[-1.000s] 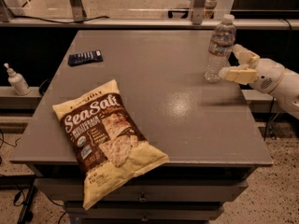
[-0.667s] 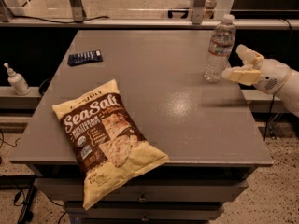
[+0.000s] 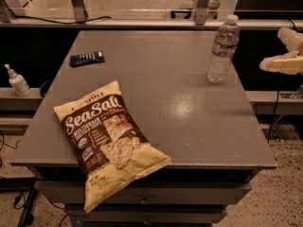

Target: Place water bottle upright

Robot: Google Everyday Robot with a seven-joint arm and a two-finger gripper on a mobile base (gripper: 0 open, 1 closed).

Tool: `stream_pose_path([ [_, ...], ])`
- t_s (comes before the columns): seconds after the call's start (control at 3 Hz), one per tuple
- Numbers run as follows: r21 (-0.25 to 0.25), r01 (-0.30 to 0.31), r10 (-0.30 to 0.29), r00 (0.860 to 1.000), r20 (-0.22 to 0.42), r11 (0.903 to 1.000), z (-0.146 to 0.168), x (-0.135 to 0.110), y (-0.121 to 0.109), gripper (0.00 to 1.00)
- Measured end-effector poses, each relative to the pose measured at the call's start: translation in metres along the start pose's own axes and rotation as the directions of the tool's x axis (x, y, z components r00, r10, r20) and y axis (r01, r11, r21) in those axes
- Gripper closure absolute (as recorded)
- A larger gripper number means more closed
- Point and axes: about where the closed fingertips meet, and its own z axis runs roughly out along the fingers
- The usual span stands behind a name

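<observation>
while the water bottle (image 3: 222, 51) stands upright with its white cap on top, at about 2 o'clock on the table (image 3: 165, 65) just as it did a moment ago, the gripper (image 3: 272, 48) has drawn back to the right. it now hangs off the table's edge at 3 o'clock, apart from the bottle it was almost touching before. its two fingers are spread wide and hold nothing. the bottle is clear; whether there is water in it i cannot tell. the chip bag (image 3: 106, 138) lies flat at 7 o'clock, its lower corner hanging over the front edge. a dark flat bar (image 3: 87, 58) lies at 10 o'clock. a white pump bottle (image 3: 18, 82) stands off the table on a ledge at 9 o'clock. count: one water bottle, one chip bag, one dark bar, one pump bottle, one gripper.
</observation>
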Motion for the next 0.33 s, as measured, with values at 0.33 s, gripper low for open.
stream_pose_path([
  [0.33, -0.002, -0.001, 0.001, 1.000, 0.000, 1.0000, 0.0011, 0.0006, 0.0006, 0.00],
])
